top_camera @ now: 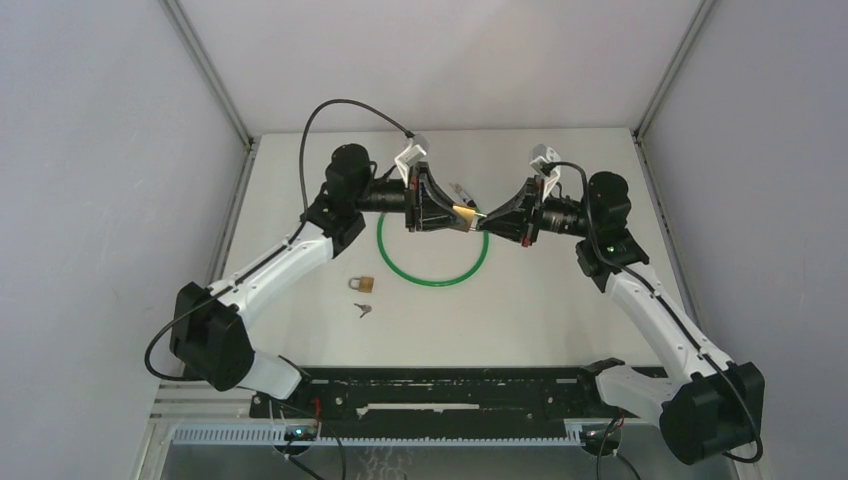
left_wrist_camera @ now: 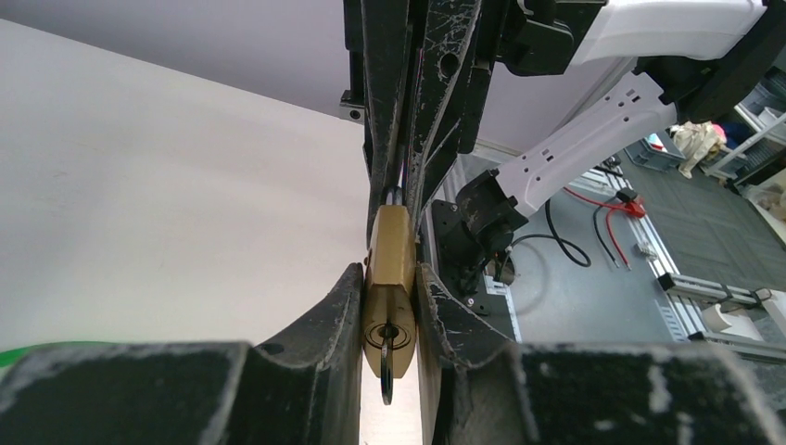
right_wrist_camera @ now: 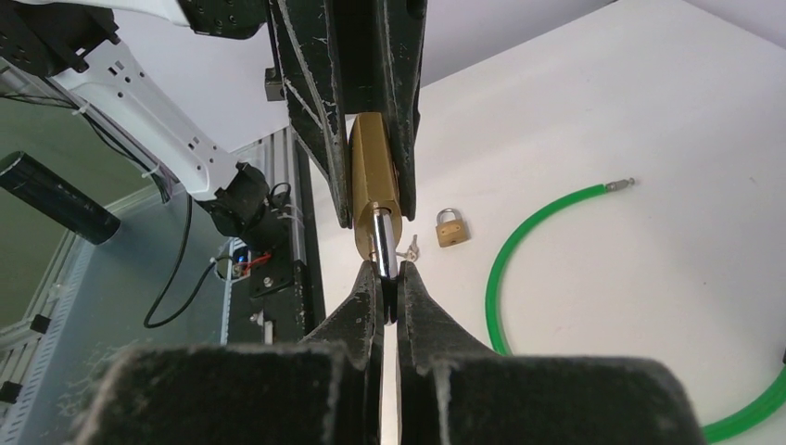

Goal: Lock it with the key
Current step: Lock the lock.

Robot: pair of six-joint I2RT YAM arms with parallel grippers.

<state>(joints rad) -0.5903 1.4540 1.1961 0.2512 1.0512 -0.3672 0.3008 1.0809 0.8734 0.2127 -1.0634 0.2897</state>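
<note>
A brass padlock (top_camera: 463, 215) hangs in mid-air above the table, between both grippers. My left gripper (left_wrist_camera: 389, 278) is shut on its brass body (left_wrist_camera: 389, 250), one finger on each flat side. A dark key (left_wrist_camera: 386, 369) sticks out of the keyhole in the padlock's base, seen edge-on and pointing toward my left wrist. My right gripper (right_wrist_camera: 389, 273) is shut on the silver shackle (right_wrist_camera: 383, 243) at the opposite end of the body (right_wrist_camera: 373, 176). In the top view the left gripper (top_camera: 452, 213) and right gripper (top_camera: 486, 216) meet tip to tip.
A green cable ring (top_camera: 432, 265) lies on the table under the grippers. A second small brass padlock (top_camera: 362, 284) and small loose keys (top_camera: 362, 309) lie to its left. A small silver item (top_camera: 461, 189) lies behind the grippers. Walls enclose the table.
</note>
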